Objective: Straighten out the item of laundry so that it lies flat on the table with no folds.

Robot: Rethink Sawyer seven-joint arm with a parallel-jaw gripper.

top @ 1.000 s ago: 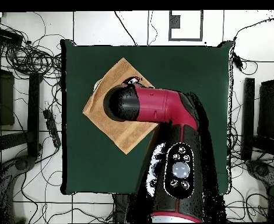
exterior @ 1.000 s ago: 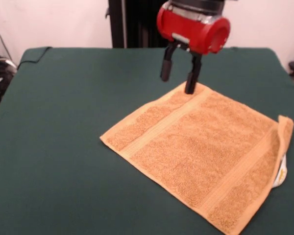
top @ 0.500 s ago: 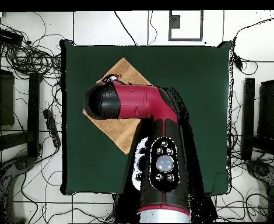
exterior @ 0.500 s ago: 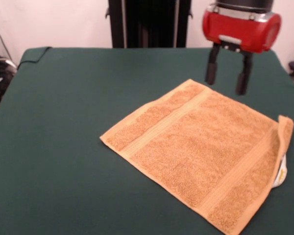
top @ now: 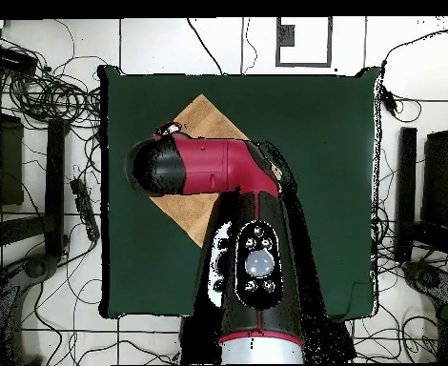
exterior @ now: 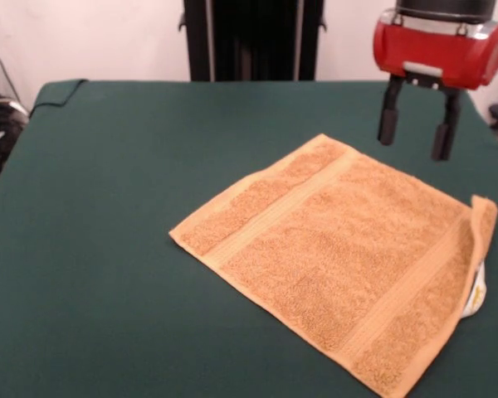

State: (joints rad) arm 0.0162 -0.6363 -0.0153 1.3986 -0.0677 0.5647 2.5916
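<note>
The orange-tan terry towel (exterior: 340, 257) lies spread on the dark green table (exterior: 108, 207), turned like a diamond, with woven bands near two edges. Its right corner (exterior: 481, 217) is folded up and over, and a white label (exterior: 478, 297) shows below it. My gripper (exterior: 417, 139) hangs open and empty above the towel's far right edge, off the cloth. In the overhead view the arm (top: 209, 167) hides most of the towel (top: 207, 114).
A small fold of the table's cloth sits at the far left corner (exterior: 58, 89). The robot's black pedestal (exterior: 249, 37) stands behind the table. Cables and stands lie on the floor around the table (top: 47, 95).
My gripper has left the towel's far corner and moved to the right along the far edge. The towel has not moved.
</note>
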